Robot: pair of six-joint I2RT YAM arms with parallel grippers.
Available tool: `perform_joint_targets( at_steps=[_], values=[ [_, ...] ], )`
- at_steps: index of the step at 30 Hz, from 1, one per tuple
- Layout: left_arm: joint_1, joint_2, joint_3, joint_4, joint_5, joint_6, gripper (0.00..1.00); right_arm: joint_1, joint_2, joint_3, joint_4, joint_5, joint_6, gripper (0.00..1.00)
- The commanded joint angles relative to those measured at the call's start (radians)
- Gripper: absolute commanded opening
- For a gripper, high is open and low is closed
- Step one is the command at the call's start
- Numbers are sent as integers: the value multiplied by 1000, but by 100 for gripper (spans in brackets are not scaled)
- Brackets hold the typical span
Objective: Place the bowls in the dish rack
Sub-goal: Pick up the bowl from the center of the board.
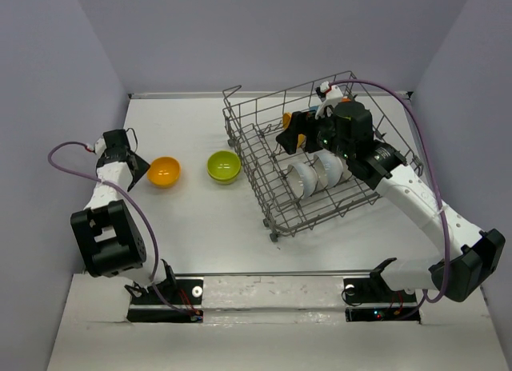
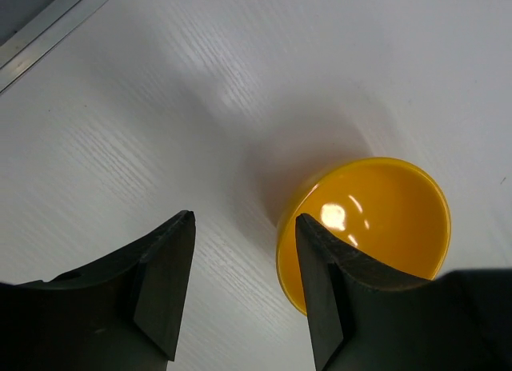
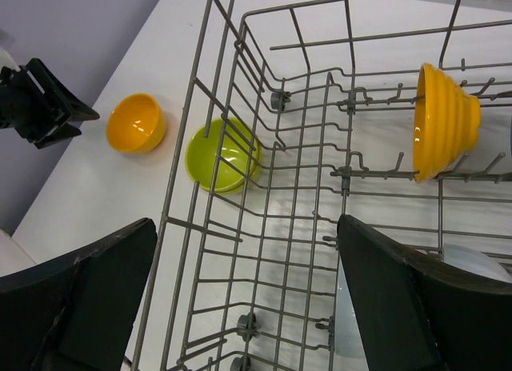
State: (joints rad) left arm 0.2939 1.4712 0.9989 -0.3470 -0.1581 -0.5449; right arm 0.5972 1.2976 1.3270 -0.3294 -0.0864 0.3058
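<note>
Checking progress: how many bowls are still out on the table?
2. The orange bowl sits at the left gripper's fingertips. The lime green bowl sits beside the dish rack's left wall. More might be hidden from view.

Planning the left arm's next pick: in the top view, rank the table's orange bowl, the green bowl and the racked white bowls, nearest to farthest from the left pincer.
1. Orange bowl, on the table right beside the left pincer.
2. Green bowl, farther right, just outside the rack.
3. White bowls, inside the rack, farthest right.

Glossy, smooth orange bowl (image 2: 376,219); grey metal wire dish rack (image 3: 320,219); faintly grained white table (image 2: 160,107)
</note>
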Motion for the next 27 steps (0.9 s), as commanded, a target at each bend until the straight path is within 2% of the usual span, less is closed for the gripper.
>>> perform_joint_targets(
  at_steps=[1, 15, 27],
  values=[
    [-15, 0, 49, 17, -21, 46, 62, 7, -29, 15, 18, 0, -16, 100],
    [-102, 75, 98, 8, -73, 83, 62, 7, -26, 11, 20, 5, -16, 100],
    [-107, 112, 96, -4, -144, 68, 59, 7, -21, 8, 18, -1, -16, 100]
  ],
)
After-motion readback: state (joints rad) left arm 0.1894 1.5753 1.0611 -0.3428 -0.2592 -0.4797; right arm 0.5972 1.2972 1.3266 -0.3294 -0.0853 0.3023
